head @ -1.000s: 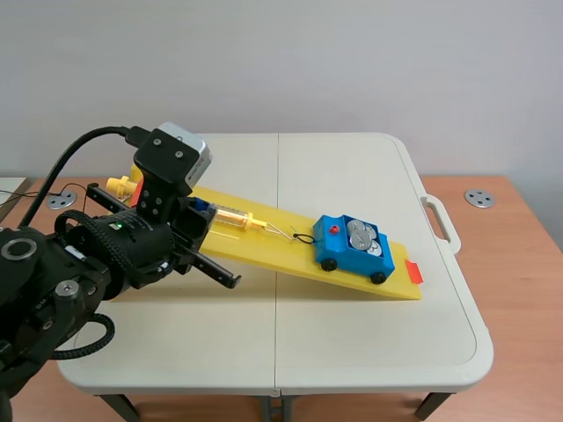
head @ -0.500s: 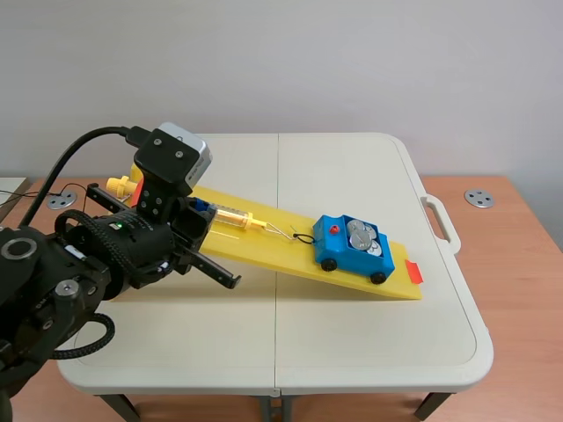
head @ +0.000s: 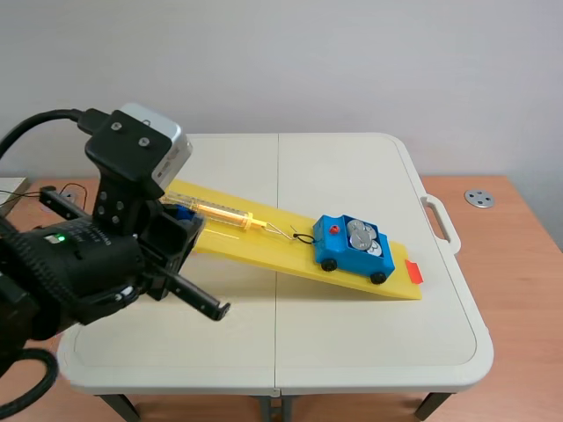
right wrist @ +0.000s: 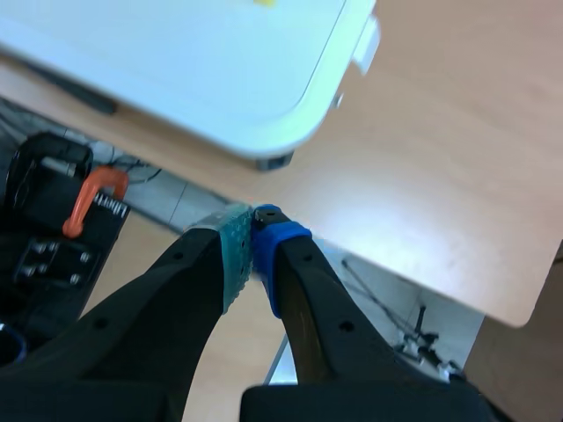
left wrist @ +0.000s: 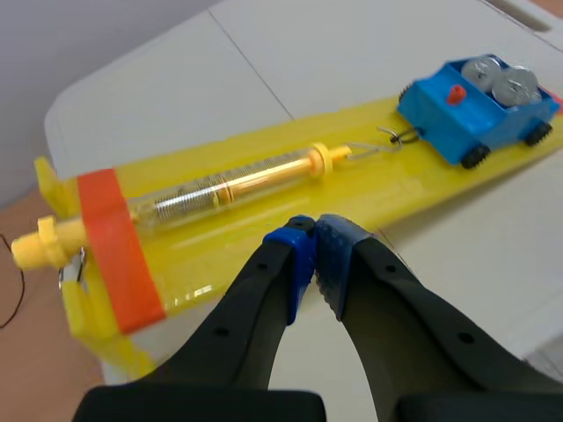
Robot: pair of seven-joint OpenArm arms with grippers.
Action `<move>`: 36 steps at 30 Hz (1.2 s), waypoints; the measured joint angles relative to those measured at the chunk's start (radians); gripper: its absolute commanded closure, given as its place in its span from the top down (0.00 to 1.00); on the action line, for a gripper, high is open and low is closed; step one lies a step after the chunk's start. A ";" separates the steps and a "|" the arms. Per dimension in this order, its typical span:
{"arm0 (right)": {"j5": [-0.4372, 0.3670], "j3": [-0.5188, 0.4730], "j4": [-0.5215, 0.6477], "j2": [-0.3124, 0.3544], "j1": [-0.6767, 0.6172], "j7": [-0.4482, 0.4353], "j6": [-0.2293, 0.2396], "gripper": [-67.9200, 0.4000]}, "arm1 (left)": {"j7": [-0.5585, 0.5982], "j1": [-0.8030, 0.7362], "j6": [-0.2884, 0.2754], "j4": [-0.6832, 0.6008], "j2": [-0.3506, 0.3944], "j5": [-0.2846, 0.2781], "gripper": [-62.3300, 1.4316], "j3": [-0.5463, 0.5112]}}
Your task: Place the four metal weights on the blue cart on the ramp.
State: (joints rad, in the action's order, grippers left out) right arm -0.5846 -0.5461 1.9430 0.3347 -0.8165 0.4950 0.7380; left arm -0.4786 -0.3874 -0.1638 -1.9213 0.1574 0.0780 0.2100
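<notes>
- Blue cart (head: 354, 249), metal weights (head: 361, 236) aboard, low on yellow ramp (head: 281, 251), toward bench's (head: 352, 352) right edge
- Left hand (left wrist: 314, 230): fingers together, empty, over ramp
- Right hand (right wrist: 253, 215): fingers together, empty

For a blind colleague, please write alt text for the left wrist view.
The left gripper, shut on nothing, points toward a yellow ramp holding a spring scale; its hook reaches a blue cart carrying metal weights.

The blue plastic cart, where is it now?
In the scene view the blue plastic cart sits right of centre, low on the yellow plastic ramp.
</notes>
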 measured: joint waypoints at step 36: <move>-0.007 0.217 0.000 -0.013 0.207 -0.079 -0.045 0.97 | -0.040 -0.360 0.059 -0.307 0.034 0.016 1.00 -0.001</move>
State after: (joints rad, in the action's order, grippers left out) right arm -0.5915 -0.3286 1.9430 0.3214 -0.6098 0.4160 0.6926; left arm -0.5186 -0.7471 -0.1047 -2.2284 0.1909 0.0937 0.2089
